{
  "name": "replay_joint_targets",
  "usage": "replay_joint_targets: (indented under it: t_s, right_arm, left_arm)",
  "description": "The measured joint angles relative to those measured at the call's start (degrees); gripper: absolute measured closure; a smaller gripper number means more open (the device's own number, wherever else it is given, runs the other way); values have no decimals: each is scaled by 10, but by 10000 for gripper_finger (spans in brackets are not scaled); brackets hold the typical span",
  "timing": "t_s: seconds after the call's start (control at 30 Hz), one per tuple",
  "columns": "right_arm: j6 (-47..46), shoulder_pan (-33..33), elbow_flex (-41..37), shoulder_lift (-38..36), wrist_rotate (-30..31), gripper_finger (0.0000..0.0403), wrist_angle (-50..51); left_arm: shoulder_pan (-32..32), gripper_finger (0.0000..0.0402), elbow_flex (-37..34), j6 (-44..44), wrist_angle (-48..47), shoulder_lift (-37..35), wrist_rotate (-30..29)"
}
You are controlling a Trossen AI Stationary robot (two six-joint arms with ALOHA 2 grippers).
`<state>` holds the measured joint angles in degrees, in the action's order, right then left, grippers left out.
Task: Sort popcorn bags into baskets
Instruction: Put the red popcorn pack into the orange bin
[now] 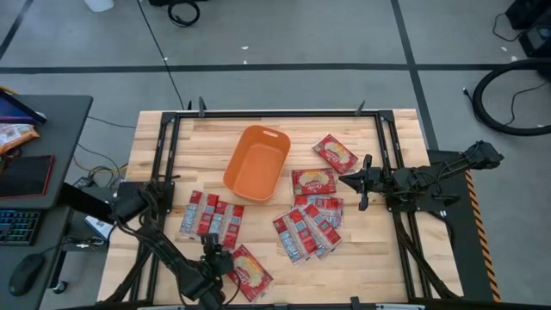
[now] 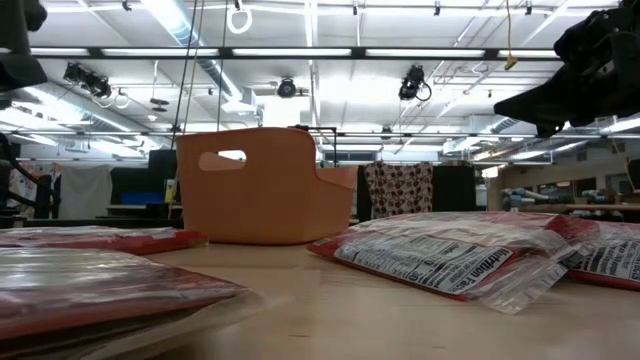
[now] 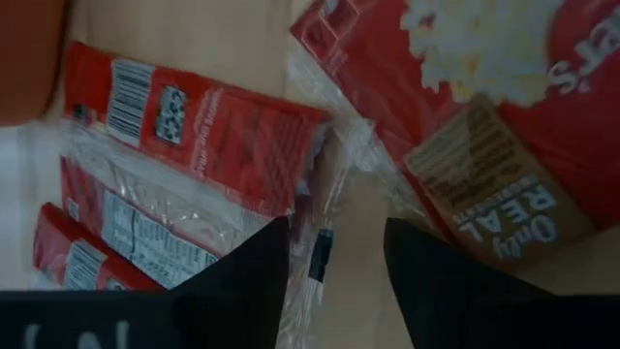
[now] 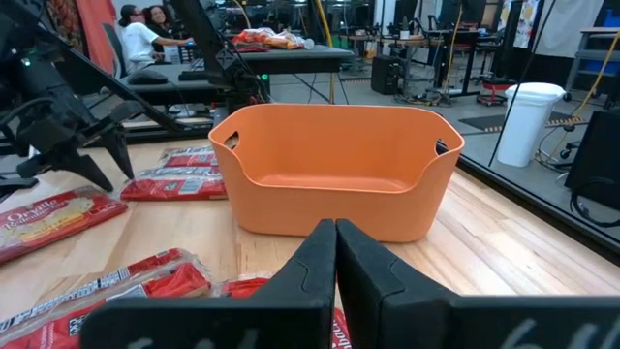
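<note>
Popcorn bags (image 1: 306, 231) spread lower centre in our high view, orange basket (image 1: 256, 163) above them, left gripper (image 1: 213, 256) fingers apart at bottom, right gripper (image 1: 359, 182) pinched together mid-right, low view shows basket centre-left.

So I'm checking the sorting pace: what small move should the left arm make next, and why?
Probably lower the left gripper and close on a popcorn bag. Its fingers stand open just above the gap between the narrow packets and the squarish packet, nothing is held, and the orange basket looks empty. The right gripper waits shut, off the basket's right side.
</note>
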<state>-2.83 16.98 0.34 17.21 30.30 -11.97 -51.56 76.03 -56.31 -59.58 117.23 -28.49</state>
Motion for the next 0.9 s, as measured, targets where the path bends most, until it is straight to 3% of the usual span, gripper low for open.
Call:
replay_joint_targets:
  t_s: [0.53, 0.9]
  right_arm:
    - [0, 0, 0, 0, 0, 387, 0]
    - [0, 0, 0, 0, 0, 387, 0]
  left_arm:
    - [0, 282, 0, 0, -56, 5, 14]
    - [0, 285, -9, -4, -55, 6, 7]
